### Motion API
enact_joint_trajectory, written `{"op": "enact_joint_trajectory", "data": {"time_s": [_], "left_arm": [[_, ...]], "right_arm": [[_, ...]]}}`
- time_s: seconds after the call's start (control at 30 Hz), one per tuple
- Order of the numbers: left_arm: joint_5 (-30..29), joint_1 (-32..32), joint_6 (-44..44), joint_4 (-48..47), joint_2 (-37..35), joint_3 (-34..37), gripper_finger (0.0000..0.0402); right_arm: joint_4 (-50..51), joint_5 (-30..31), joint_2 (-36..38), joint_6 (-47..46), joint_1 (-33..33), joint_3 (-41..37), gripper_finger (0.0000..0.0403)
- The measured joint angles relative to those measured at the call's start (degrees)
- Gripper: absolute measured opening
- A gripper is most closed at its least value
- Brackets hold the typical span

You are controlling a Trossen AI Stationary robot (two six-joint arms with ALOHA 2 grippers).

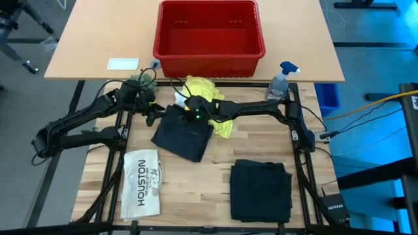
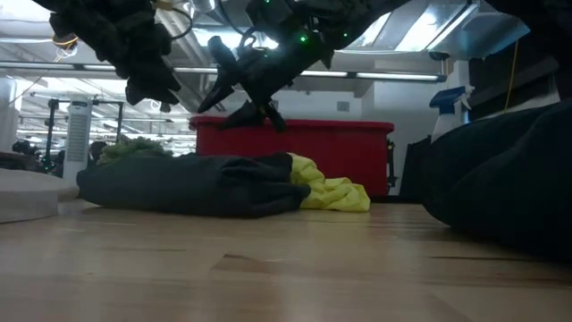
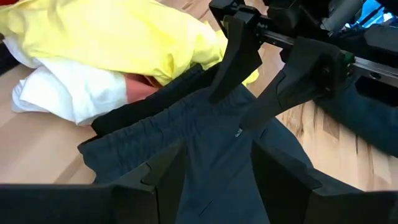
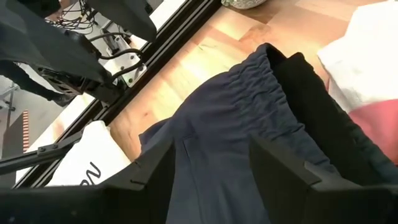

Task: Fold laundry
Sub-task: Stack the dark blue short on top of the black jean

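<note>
High view: the flat white item (image 1: 142, 184) at the table's near left reads "HOUSTON" in dark letters; a dark box (image 1: 335, 207) at the right rail appears to read "NETGEAR", though the print is small. The dark trousers (image 1: 183, 132) lie folded at mid-table, the yellow T-shirt (image 1: 204, 93) bunched just behind them. A second folded dark garment (image 1: 261, 189) lies near right. The left gripper (image 1: 151, 109) reaches in from the left to the trousers' far left corner; the right gripper (image 1: 194, 112) stretches across from the right, over their far edge.

Low view: both arms hang above the trousers (image 2: 192, 183), clear of the cloth.

Left wrist view: fingers (image 3: 163, 177) spread, nothing between them; white cloth (image 3: 71, 93) and pink cloth (image 3: 142, 86) sit under the T-shirt.

Right wrist view: fingers (image 4: 155, 167) parted over the gathered waistband (image 4: 249, 93), holding nothing
</note>
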State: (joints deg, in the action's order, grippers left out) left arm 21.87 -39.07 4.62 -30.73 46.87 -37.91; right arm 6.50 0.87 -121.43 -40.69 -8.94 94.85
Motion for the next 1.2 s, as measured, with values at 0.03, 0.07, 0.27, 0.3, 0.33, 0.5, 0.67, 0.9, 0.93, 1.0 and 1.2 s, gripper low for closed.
{"op": "enact_joint_trajectory", "data": {"time_s": [0.03, 0.07, 0.27, 0.3, 0.33, 0.5, 0.67, 0.9, 0.93, 1.0, 1.2], "left_arm": [[0.0, 0.0, 0.03, -0.05, 0.0, 0.0, 0.0172], [0.0, 0.0, 0.03, -0.13, 0.0, 0.0, 0.0172], [0.0, 0.0, 0.09, -0.42, 0.0, 0.0, 0.0172], [0.0, 0.0, 0.09, -0.41, 0.0, 0.0, 0.0172], [0.0, 0.0, 0.09, -0.41, 0.0, 0.0, 0.0172], [0.0, 0.0, 0.09, -0.39, 0.0, 0.0, 0.0172], [0.0, 0.0, 0.13, -0.37, 0.0, 0.0, 0.0172], [0.0, 0.02, 1.53, -0.37, 0.0, 0.0, 0.0172], [0.01, 0.02, 1.57, -0.37, 0.0, 0.0, 0.0172], [0.35, 0.02, 1.62, -0.37, 0.0, 0.0, 0.0172], [6.3, 0.03, 1.21, -0.37, 0.0, 0.0, 0.0172]], "right_arm": [[-0.01, -0.34, 0.0, -0.01, 0.0, 0.0, 0.0195], [-0.02, -0.49, 0.0, -0.05, 0.0, 0.0, 0.0195], [-0.02, -1.51, 0.0, -1.01, -0.01, 0.0, 0.0195], [-0.02, -1.51, 0.0, -1.01, 0.0, 0.0, 0.0195], [-0.01, -1.57, 0.0, -1.02, 0.01, 0.0, 0.0195], [0.0, -1.97, 0.0, -1.07, 0.01, 0.0, 0.0195], [0.0, -3.43, 0.0, -1.25, -0.01, 0.0, 0.0195], [-1.38, -5.12, 0.02, -4.43, -0.01, 0.0, 0.0195], [-2.35, -5.91, 0.02, -4.96, 0.0, 0.0, 0.0195], [-4.35, -7.14, 0.06, -6.06, 0.33, 0.0, 0.0195], [-9.94, -8.03, 0.09, -8.72, 0.79, 0.0, 0.0195]]}}
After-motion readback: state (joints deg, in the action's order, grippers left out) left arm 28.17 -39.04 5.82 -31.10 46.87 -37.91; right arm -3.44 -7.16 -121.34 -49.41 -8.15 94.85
